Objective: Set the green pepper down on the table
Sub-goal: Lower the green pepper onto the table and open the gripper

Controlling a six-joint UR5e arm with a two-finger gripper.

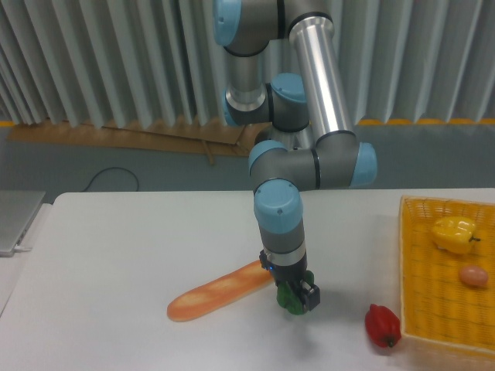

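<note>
The green pepper [291, 298] is small and dark green, held over the white table [116, 255] just right of the baguette's near end. My gripper [298, 297] points straight down and is shut on the green pepper. Whether the pepper's bottom touches the tabletop is not clear. The black fingers hide much of the pepper.
A long baguette [219, 291] lies diagonally left of the gripper. A red pepper [382, 325] rests near the front right, beside a yellow woven basket [418, 309] holding a yellow pepper [453, 233] and a small orange item [472, 276].
</note>
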